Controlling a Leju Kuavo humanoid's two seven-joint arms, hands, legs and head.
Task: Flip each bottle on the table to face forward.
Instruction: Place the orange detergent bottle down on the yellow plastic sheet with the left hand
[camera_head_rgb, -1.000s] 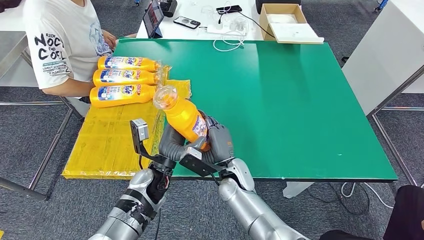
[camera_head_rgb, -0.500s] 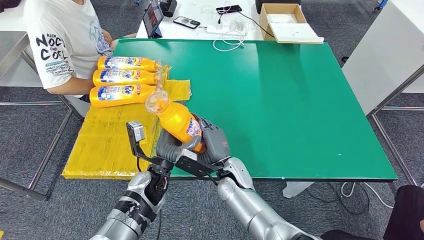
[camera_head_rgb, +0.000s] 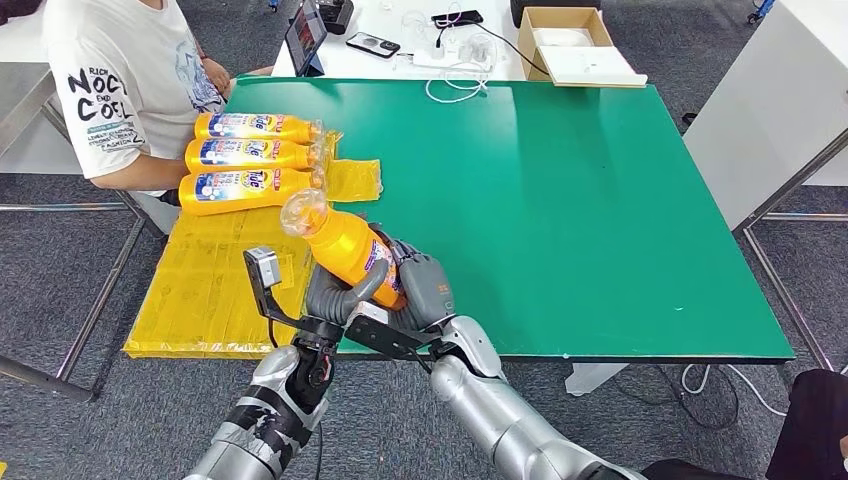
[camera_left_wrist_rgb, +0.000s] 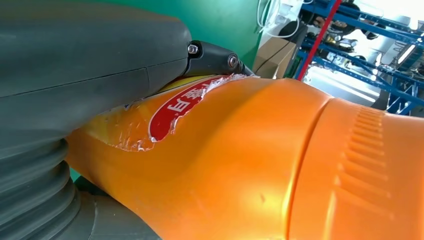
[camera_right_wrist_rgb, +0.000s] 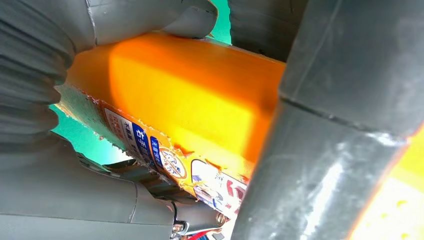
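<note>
An orange bottle with a clear cap is held tilted above the table's near left edge, cap pointing up and left. My left hand and my right hand both grip its lower body. Close up, the left wrist view shows the bottle's orange body and torn red label, and the right wrist view shows the bottle between grey fingers. Three more orange bottles lie side by side at the far left, blue labels facing up.
A yellow plastic sheet covers the left end of the green table. A person in a white T-shirt sits at the far left corner. Beyond are a white desk with phones, cables and a cardboard box.
Both hands have moved the held bottle only slightly, leftward and down. The three lying bottles have not moved.
</note>
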